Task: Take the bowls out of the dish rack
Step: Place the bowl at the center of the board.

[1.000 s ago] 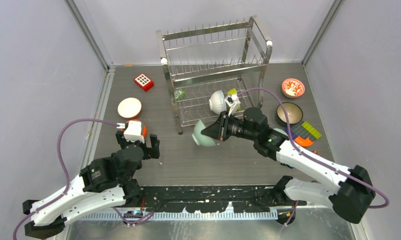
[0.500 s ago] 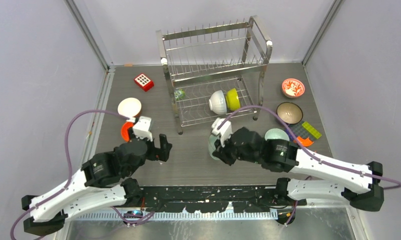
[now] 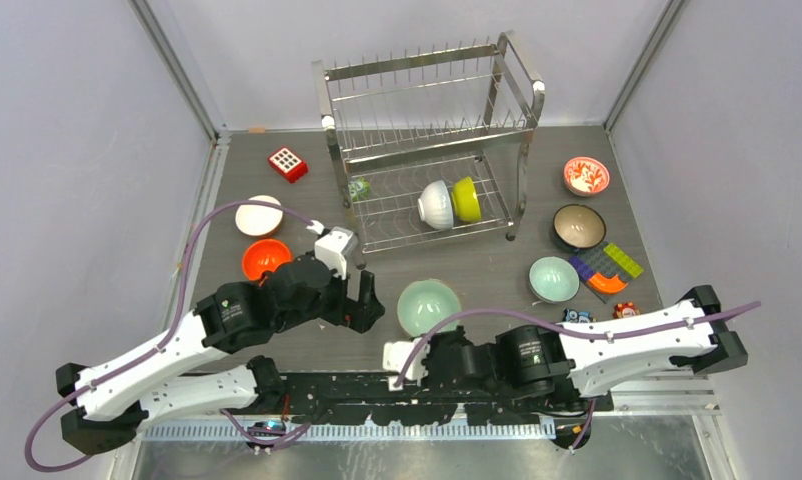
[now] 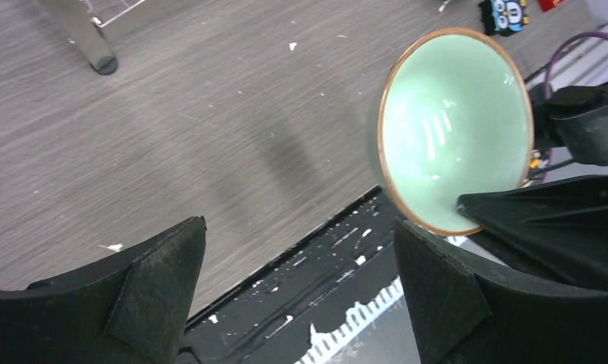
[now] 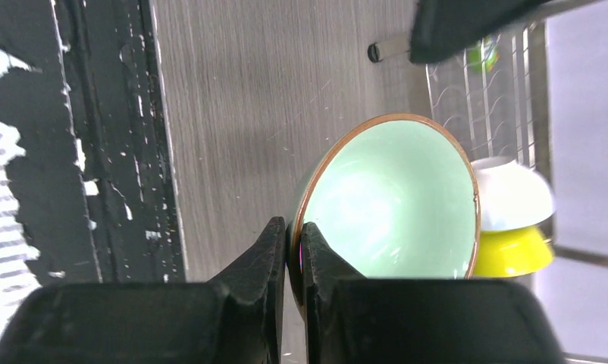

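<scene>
The right gripper [image 5: 293,250] is pinching the near rim of a pale teal bowl [image 5: 392,201]. Its two fingers are almost closed on the thin wall, one inside the bowl and one outside. This bowl is sitting tilted above the grey table [image 3: 477,268], in front of the dish rack [image 3: 427,149] and well apart from it; whether its foot is touching the tabletop cannot be told. The left gripper [image 4: 297,299] is hovering just to the left of the bowl, with its jaws standing wide apart and nothing between them. On the rack's lower tier, a white bowl [image 3: 436,203] and a lime-yellow bowl [image 3: 466,198] are leaning on edge and touching each other. Left of the rack, a second white bowl [image 3: 259,215] and an orange bowl [image 3: 266,259] are resting just beside each other on the table. To the right, a red-and-white patterned bowl [image 3: 586,175], a dark brown bowl [image 3: 579,226] and a second teal bowl [image 3: 554,279] are lying in a line from far to near. Toy bricks [image 3: 609,266] are lying just beside the second teal bowl. A red block with white dots [image 3: 288,163] is sitting near the rack's far left corner.
</scene>
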